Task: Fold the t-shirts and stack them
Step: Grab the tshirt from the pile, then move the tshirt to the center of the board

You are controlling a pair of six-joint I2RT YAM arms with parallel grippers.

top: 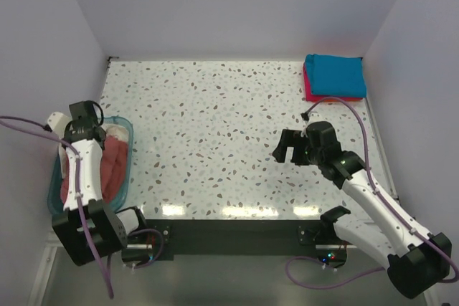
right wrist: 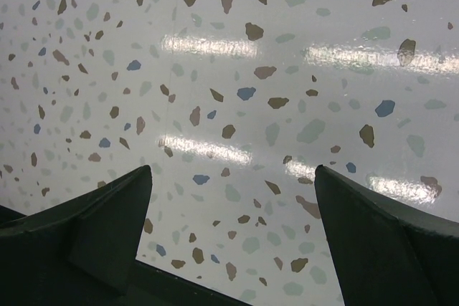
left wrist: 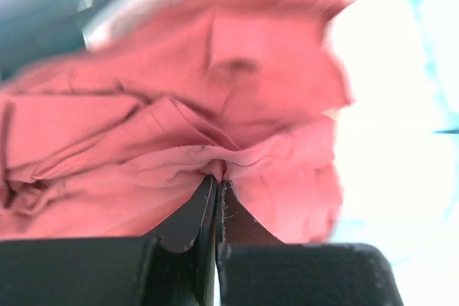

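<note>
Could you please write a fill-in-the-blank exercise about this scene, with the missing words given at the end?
1. The left gripper is ____ on a fold of the brick-red shirt.
2. That shirt lies in the light-blue bin on the ____ side of the table.
3. The right gripper hangs ____ above the bare table, holding nothing.
4. The teal shirt lies folded on ____ of the pinkish-red shirt.
Missing words: shut, left, open, top.
</note>
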